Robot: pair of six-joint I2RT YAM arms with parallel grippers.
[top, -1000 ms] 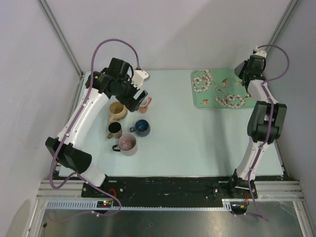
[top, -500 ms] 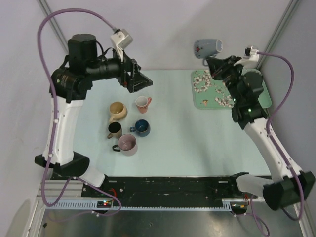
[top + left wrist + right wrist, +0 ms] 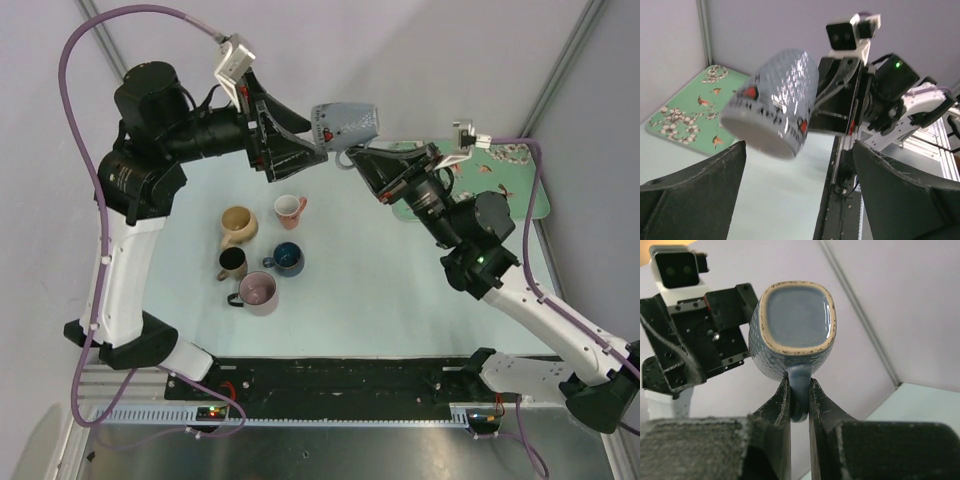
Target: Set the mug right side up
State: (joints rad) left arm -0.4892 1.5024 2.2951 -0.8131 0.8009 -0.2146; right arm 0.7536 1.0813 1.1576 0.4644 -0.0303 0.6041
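A grey-blue textured mug point(image 3: 345, 122) with red marks hangs high in the air above the back of the table. It lies on its side, its mouth tilted down towards my left gripper. My right gripper point(image 3: 350, 157) is shut on its handle point(image 3: 799, 385). The right wrist view shows the mug's base point(image 3: 796, 317) facing the camera. My left gripper point(image 3: 305, 152) is open and empty, just left of the mug. In the left wrist view the mug point(image 3: 772, 102) sits above and beyond the open gripper point(image 3: 800, 150), not touching the fingers point(image 3: 700, 190).
Several mugs stand upright on the table at left: tan point(image 3: 237, 225), small pink point(image 3: 290, 209), dark blue point(image 3: 288, 258), black point(image 3: 232, 263) and mauve point(image 3: 259, 292). A green floral tray point(image 3: 505, 180) lies at the back right, partly behind my right arm.
My right arm has swung left from the back right, carrying the mug up to my left gripper. My left gripper has shifted slightly right and stays open.
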